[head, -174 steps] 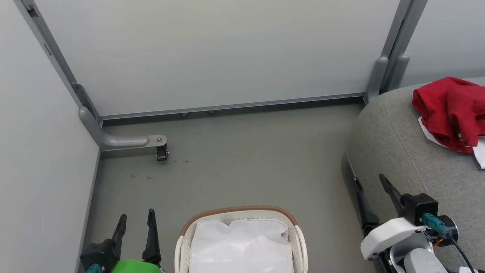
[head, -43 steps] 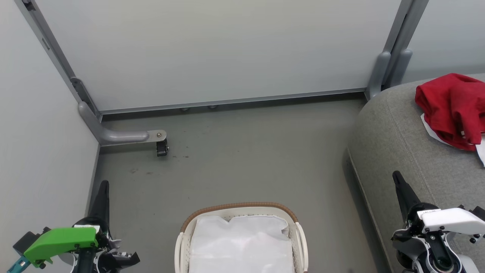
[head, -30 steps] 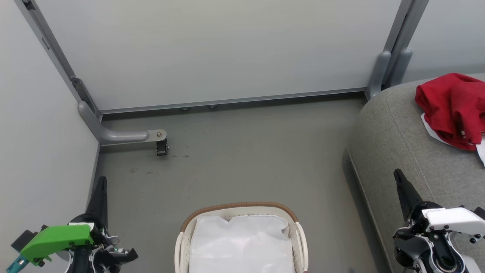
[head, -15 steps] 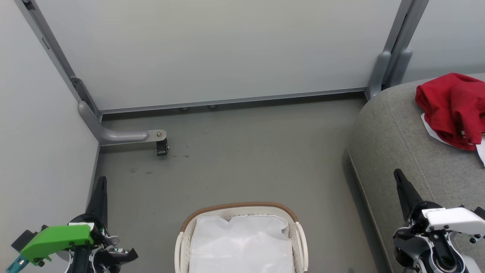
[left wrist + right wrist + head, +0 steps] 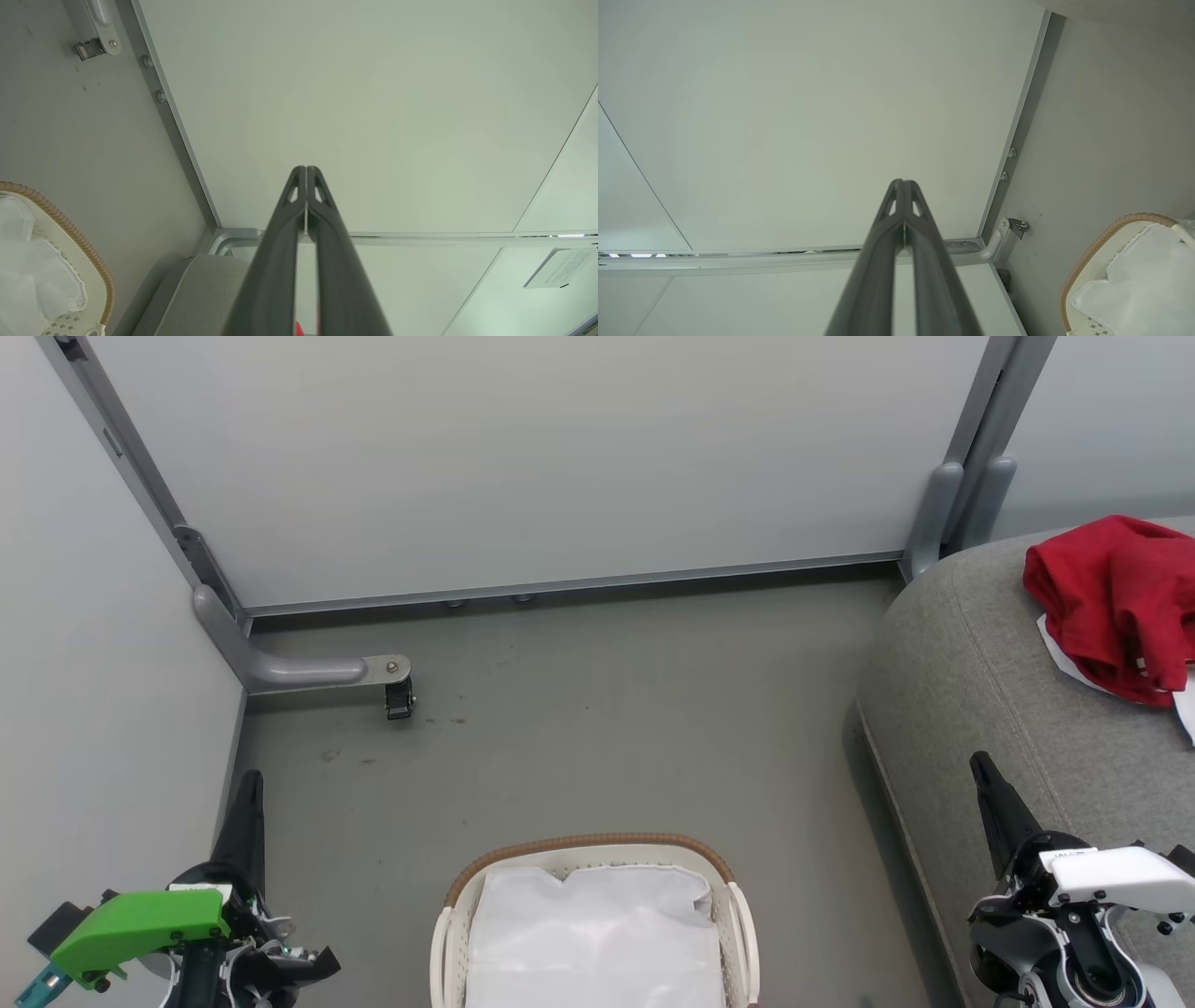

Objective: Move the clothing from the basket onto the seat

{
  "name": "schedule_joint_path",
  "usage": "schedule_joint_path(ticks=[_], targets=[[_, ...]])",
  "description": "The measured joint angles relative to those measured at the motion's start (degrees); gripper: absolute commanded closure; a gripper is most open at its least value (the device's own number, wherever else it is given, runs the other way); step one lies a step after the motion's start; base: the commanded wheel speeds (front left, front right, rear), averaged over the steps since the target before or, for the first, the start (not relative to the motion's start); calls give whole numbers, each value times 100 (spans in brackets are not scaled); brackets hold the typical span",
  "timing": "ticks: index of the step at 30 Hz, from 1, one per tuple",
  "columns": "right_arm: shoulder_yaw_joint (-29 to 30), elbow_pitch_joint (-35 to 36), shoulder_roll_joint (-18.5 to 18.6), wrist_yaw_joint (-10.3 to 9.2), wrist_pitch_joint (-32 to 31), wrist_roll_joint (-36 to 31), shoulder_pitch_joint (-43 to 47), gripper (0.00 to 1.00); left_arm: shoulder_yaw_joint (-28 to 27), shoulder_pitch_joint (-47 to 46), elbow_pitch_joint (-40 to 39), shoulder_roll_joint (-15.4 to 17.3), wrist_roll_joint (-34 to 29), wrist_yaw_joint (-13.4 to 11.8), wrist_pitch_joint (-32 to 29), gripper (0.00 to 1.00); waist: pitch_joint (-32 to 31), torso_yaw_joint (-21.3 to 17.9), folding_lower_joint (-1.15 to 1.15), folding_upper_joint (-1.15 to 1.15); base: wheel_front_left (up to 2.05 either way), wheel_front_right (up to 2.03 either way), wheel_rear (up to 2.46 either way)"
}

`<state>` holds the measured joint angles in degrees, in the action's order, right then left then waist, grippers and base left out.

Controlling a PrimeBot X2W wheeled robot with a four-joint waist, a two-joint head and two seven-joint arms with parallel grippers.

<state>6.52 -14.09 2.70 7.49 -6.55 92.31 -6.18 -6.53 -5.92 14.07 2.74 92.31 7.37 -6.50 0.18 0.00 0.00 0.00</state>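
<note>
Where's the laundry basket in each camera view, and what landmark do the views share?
Head view: the basket sits bottom centre.
Left wrist view: basket at the lower left edge.
Right wrist view: basket in the lower right corner.
Shared landmark: the caster wheel.

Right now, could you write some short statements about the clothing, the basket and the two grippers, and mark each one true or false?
1. The red clothing lies on the grey seat. True.
2. The basket holds red garments. False: inside it I see the white liner and no red fabric.
3. The left gripper and the right gripper are both shut. True.
4. The right gripper is holding a garment. False: it is shut on nothing, apart from the clothing.
5. The basket stands on the seat. False: it stands on the floor, beside the seat.
</note>
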Motion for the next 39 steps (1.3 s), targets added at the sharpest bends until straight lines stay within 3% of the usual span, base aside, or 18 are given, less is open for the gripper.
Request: schedule_joint_path(ticks=[39], targets=[[0,1,0,0,0,0,-1,100,0,0,-1,0,0,0,0,100,0,0,0,0,0,0,0]])
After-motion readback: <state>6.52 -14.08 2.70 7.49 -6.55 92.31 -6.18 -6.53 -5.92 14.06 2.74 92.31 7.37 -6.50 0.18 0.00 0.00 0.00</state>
